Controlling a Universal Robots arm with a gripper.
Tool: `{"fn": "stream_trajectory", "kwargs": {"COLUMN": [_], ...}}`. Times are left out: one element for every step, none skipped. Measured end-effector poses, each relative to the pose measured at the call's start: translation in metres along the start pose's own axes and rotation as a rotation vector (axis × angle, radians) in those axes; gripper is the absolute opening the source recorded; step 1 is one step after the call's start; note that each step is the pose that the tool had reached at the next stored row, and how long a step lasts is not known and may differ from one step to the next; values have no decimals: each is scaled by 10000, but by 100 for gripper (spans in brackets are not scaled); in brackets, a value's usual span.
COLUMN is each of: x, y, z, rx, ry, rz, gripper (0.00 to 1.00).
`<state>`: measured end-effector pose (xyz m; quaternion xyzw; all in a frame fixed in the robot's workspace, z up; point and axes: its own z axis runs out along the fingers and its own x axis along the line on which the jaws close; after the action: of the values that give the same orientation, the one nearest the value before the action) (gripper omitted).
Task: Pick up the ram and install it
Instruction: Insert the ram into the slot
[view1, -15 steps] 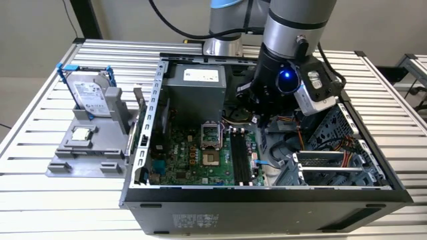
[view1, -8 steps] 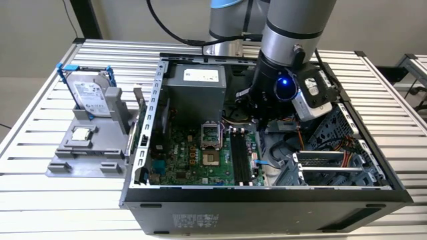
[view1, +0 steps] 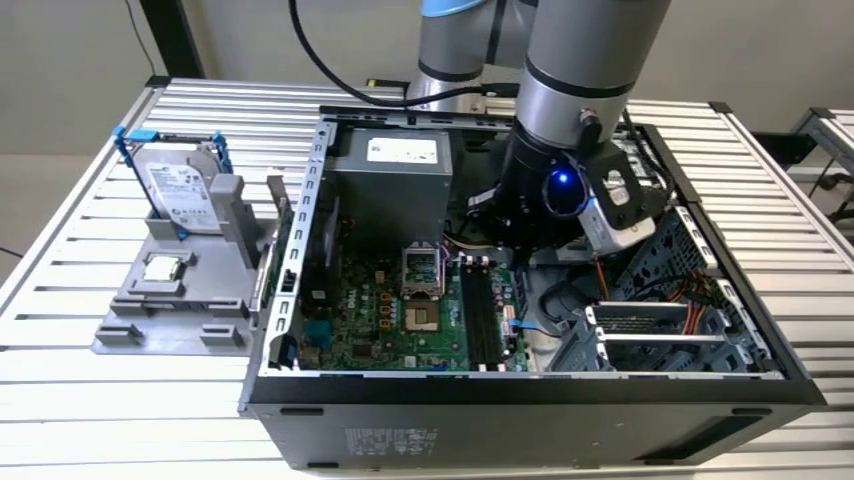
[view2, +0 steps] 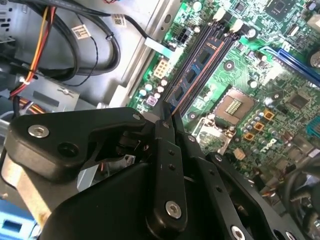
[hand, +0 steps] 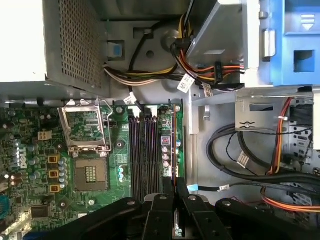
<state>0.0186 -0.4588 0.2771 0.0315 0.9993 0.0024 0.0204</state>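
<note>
The ram (hand: 168, 145) is a thin dark stick seen edge-on, with a row of chips (view2: 196, 67) along its side. It stands over the outermost memory slot of the green motherboard (hand: 30, 165), next to the other black slots (hand: 142, 150). My gripper (hand: 174, 192) is shut on the ram's middle, and its black fingers (view2: 165, 150) pinch the stick between them. In the exterior view the arm's wrist (view1: 554, 190) reaches down into the open computer case (view1: 534, 390), above the slots (view1: 483, 310). Whether the ram is seated in the slot cannot be told.
The open processor socket (hand: 90, 172) lies beside the slots. Black, yellow and orange cable bundles (hand: 240, 160) and the metal drive cage (view1: 667, 335) crowd the other side. Outside the case, a grey stand (view1: 167, 310) holds a hard drive (view1: 180, 185) and a processor chip (view1: 163, 268).
</note>
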Motion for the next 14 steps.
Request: {"fn": "stream_trajectory", "kwargs": {"x": [2,4,7,10,12,13,14,15,16,17,18,19,20,20], "y": [-2,-4,-6,-7,-9,-11,-12,-12,-13,-14,-15,-17,-19,-21], "z": [19,37,54,71,84,98,116,134,153,171,189,207,225,243], "rx": [0,0,2,5,7,11,11,11,12,12,12,12,11,12], "ry": [0,0,1,1,0,0,-1,-1,-1,-1,0,0,-1,-1], "rz": [0,-1,-2,-2,-6,-10,-12,-14,-15,-16,-17,-17,-18,-19], "gripper": [0,0,0,0,0,0,0,0,0,0,0,0,0,0]}}
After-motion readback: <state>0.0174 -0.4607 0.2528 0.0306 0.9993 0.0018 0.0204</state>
